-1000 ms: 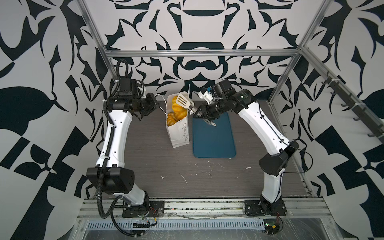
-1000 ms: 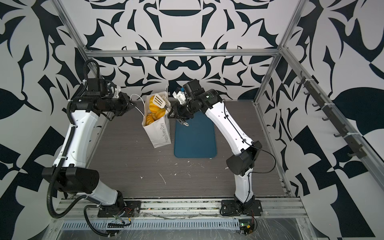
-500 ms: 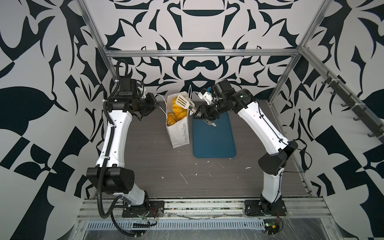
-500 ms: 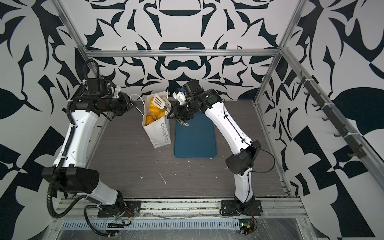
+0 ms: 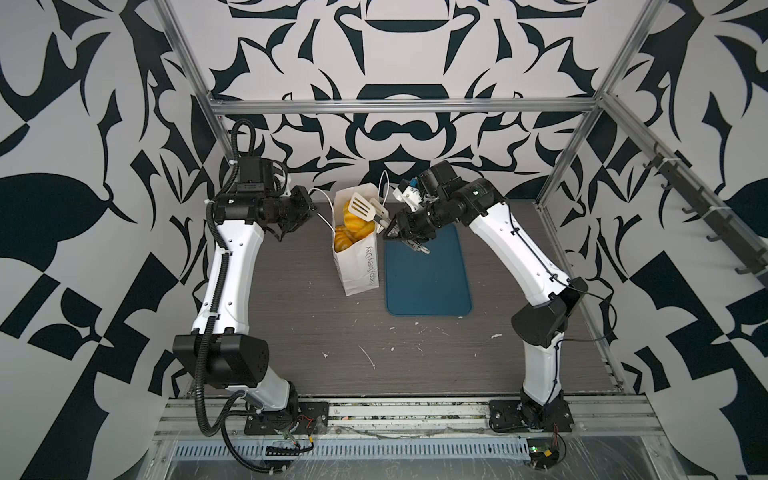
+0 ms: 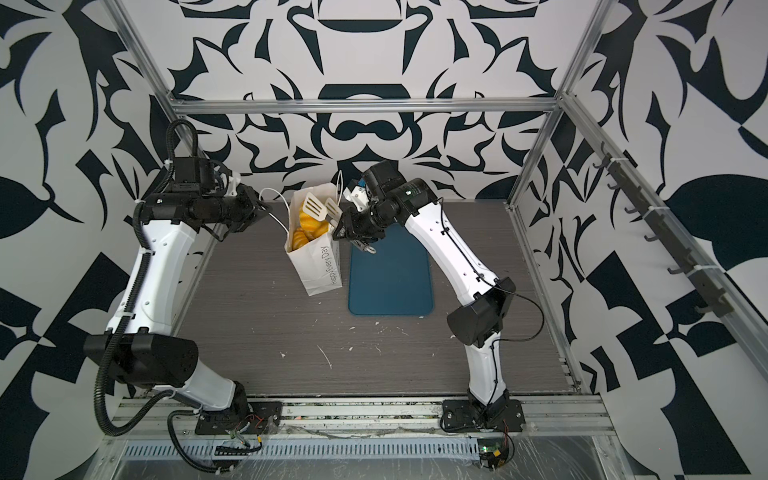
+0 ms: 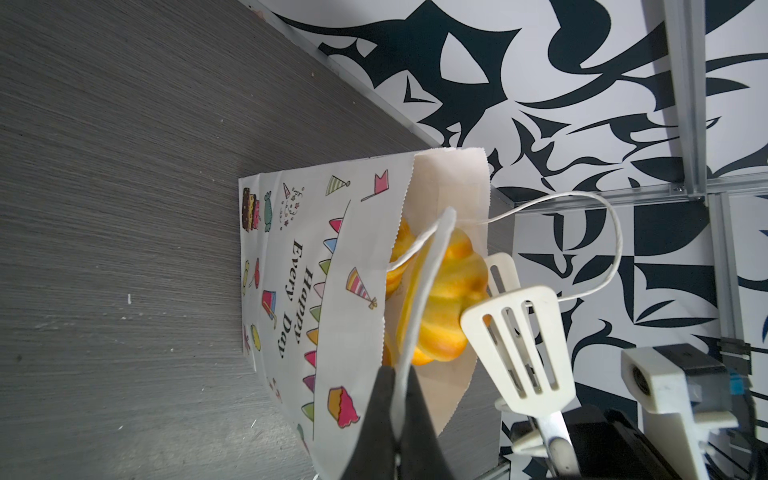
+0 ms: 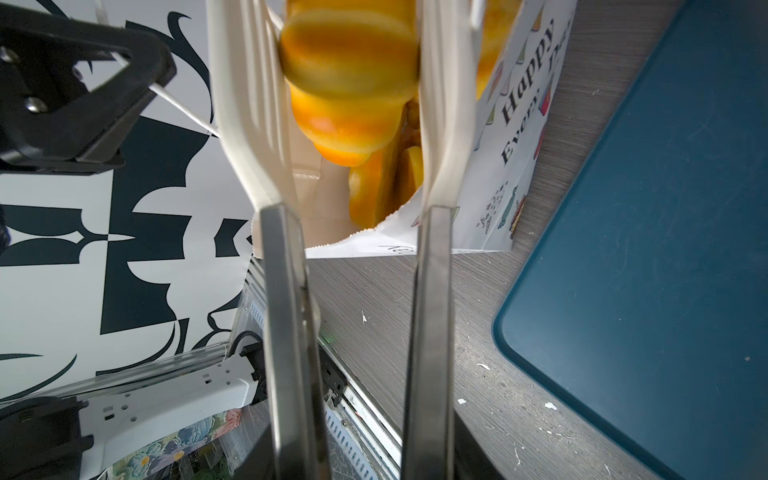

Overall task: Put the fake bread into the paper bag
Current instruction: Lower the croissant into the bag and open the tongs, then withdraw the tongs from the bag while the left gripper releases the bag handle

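Bag (image 7: 353, 340): matt white paper, printed; inside plain pale cream. Cord (image 7: 619, 245): white twisted string. Bread (image 7: 440, 316): glossy orange plastic, smooth. Tongs (image 8: 432, 332): brushed steel arms, matt cream plastic heads. Tray (image 8: 665, 249): smooth matt blue plastic. Table (image 7: 104, 166): matt grey woodgrain, scuffed.

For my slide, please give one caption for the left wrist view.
Left claw pinches the cord handle of the paper bag; white tongs bracket a fake bread at its mouth.

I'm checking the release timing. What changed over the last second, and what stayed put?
The right gripper eased open, so its white slotted tongs spread slightly; the glossy orange toy pastry between them looks blurred, apparently dropping into the white paper bag. Left gripper still pinches the bag's cord handle; flat blue tray unmoved.
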You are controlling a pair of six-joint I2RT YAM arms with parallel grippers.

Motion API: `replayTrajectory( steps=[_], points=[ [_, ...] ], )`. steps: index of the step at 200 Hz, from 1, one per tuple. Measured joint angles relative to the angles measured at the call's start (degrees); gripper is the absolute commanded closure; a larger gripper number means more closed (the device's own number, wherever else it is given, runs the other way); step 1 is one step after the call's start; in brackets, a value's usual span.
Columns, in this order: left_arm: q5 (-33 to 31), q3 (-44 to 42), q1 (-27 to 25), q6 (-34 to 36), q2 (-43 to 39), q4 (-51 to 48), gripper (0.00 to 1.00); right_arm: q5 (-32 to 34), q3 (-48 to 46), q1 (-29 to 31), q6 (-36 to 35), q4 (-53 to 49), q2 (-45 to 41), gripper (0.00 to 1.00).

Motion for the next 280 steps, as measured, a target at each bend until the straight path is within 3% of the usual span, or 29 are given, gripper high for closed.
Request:
replayTrajectory(
  steps=[89, 144, 182, 234, 274, 277, 280],
  points=[
    [0.0, 0.0, 0.0, 0.0, 0.0, 0.0, 1.0, -0.6, 0.7, 0.1, 0.0, 0.0, 0.0, 0.52],
    [0.0, 0.0, 0.0, 0.0, 0.0, 0.0, 1.0, -0.3, 4.1, 0.1, -0.6, -1.4, 0.2, 0.57],
    [0.3, 1.3, 0.1, 0.7, 0.0, -0.2, 0.67, 0.4, 11.4, 0.1, -1.9, -3.2, 0.5, 0.59],
    [0.9, 3.6, 0.1, 0.4, 0.0, -0.3, 0.45, 2.0, 14.6, -0.5, -3.0, -4.4, 0.5, 0.6],
    [1.0, 4.2, 0.1, 0.9, 0.0, -0.3, 0.22, 2.4, 14.6, -3.3, -3.0, -4.3, 0.5, 0.6],
    [0.9, 4.3, 0.1, 1.1, 0.0, -0.3, 0.06, 2.4, 14.6, -3.7, -3.0, -4.3, 0.5, 0.6],
    [0.9, 4.3, 0.1, 0.8, 0.0, -0.2, 0.0, 2.4, 14.6, -4.2, -3.0, -4.3, 0.5, 0.6]
  ],
)
